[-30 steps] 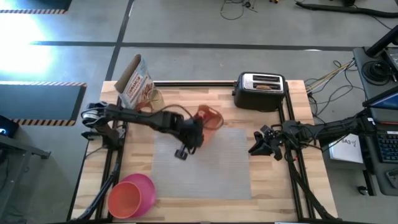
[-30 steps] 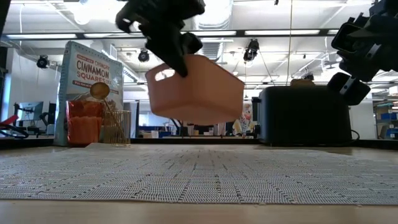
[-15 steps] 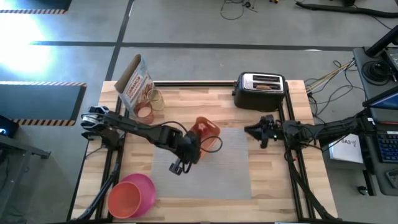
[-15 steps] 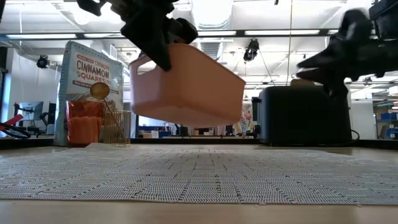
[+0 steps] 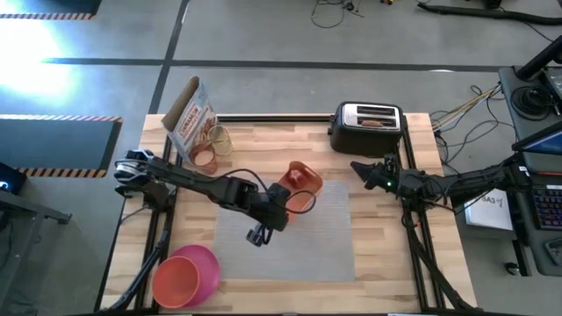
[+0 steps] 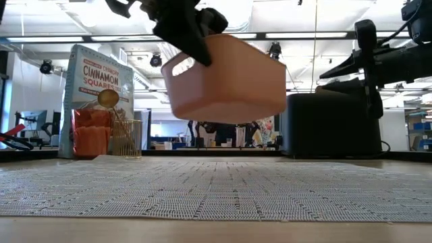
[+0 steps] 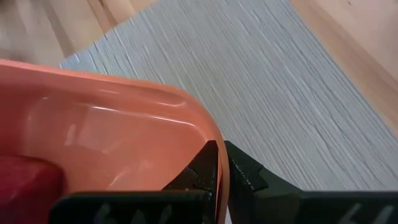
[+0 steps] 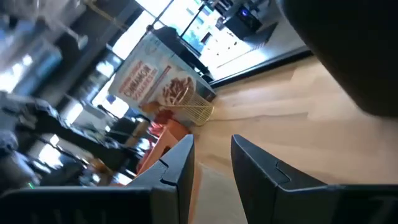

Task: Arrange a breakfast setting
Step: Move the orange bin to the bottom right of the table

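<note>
Orange tray (image 5: 300, 184): carried farther over mat (image 5: 325, 246), left gripper (image 7: 219, 169) clamped on rim. Right gripper (image 5: 360, 167): fingers apart, empty, now near toaster (image 5: 366, 128).

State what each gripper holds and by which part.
The left gripper is shut on the rim of the orange tray, carrying it above the grey mat. The right gripper holds nothing.
</note>
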Robot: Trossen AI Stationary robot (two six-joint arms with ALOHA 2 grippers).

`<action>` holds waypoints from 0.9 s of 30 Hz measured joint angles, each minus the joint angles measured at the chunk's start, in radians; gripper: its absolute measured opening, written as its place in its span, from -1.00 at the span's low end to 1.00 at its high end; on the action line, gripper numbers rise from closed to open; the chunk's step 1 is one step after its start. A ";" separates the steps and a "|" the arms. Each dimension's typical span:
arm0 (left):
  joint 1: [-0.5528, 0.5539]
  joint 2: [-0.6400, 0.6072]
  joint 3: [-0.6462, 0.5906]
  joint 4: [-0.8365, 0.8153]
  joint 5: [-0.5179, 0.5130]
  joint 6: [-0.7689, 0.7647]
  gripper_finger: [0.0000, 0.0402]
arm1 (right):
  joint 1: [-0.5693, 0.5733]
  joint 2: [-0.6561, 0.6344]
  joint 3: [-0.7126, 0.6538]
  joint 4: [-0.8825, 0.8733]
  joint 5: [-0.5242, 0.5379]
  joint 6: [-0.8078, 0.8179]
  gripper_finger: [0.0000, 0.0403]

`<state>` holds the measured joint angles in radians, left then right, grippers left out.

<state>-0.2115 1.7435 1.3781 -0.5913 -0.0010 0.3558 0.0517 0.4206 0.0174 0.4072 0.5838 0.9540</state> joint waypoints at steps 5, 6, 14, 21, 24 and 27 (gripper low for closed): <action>0.006 0.043 0.000 0.018 0.003 0.002 -1.00 | 0.000 0.000 0.000 0.001 -0.007 0.041 -0.53; 0.006 0.054 0.000 0.017 0.003 0.002 -1.00 | 0.000 0.000 0.000 0.000 -0.007 0.042 -0.53; 0.012 0.137 0.021 0.039 0.070 0.010 -1.00 | 0.000 0.000 0.000 -0.006 -0.173 -0.051 -0.53; 0.043 0.145 0.062 0.037 0.096 0.055 -1.00 | 0.000 0.021 0.098 -0.213 -0.318 -0.124 -0.53; 0.053 0.145 0.068 0.036 0.098 0.054 -1.00 | 0.000 0.052 0.222 -0.403 -0.389 -0.190 -0.53; 0.061 0.145 0.068 0.034 0.098 0.053 -1.00 | 0.002 0.102 0.371 -0.582 -0.431 -0.302 -0.53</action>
<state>-0.1502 1.8881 1.4458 -0.5574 0.0972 0.4089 0.0537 0.5223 0.3879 -0.1750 0.1527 0.6525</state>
